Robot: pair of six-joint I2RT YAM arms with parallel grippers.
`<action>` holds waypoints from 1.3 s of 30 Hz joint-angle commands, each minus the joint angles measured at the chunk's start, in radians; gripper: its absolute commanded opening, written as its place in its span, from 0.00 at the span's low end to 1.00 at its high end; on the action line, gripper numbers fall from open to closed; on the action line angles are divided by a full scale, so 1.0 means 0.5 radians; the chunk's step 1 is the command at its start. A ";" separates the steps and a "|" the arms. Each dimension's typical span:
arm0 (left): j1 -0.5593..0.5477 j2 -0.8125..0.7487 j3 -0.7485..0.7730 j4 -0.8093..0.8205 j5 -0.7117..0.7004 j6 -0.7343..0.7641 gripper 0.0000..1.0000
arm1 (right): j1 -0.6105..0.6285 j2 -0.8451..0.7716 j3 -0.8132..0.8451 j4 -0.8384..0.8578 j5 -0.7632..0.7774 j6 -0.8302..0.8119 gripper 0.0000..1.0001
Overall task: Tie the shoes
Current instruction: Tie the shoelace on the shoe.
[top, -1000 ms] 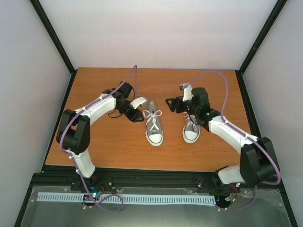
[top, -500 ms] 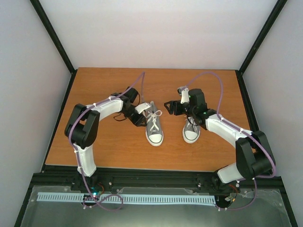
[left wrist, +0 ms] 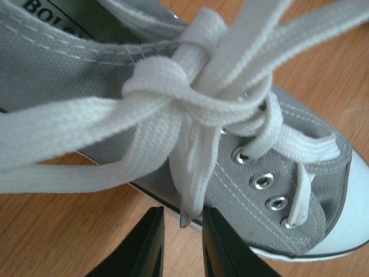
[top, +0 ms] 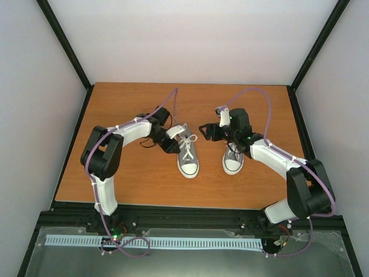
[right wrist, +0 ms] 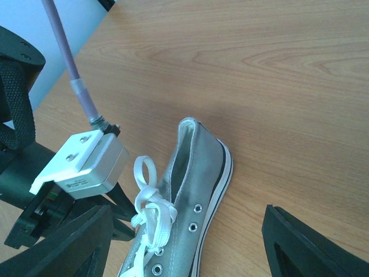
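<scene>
In the last second I have swung my left claw in toward the left-hand shoe, and it now sits at that shoe's 10 o'clock, right against the laces. Its jaws have narrowed as it arrived. A loose lace end hangs down from the knot into the slim gap between them. I cannot tell whether I am pinching the lace yet: a sliver of wood shows on one side of it.

My right claw has drifted slightly inward and hovers at the same shoe's 2 o'clock, jaws spread wide and holding nothing.

Both shoes stand on the table with toes pointing to 6 o'clock. The right-hand shoe is at 3 o'clock from the other, partly under my right arm.

I judge this as the start of a grab on the lace end. Once I have it, pulling should act on the knot, so I need a firm hold first.
</scene>
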State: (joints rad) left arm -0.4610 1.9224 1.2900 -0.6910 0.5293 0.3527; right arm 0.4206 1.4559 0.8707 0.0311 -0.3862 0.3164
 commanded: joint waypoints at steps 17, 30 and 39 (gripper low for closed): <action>-0.029 -0.111 -0.056 -0.059 0.069 0.100 0.01 | 0.133 0.355 0.155 0.079 -0.292 0.139 0.63; -0.029 -0.127 -0.107 -0.095 0.039 0.165 0.01 | 0.154 0.493 0.251 0.102 -0.294 0.148 0.59; -0.029 -0.120 -0.103 -0.103 0.043 0.167 0.01 | 0.195 0.614 0.373 0.084 -0.290 0.131 0.58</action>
State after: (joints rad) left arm -0.4652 1.8893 1.2373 -0.7258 0.5434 0.4141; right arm 0.5003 1.7332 1.0191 0.0593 -0.5259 0.3855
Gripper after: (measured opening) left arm 0.023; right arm 0.590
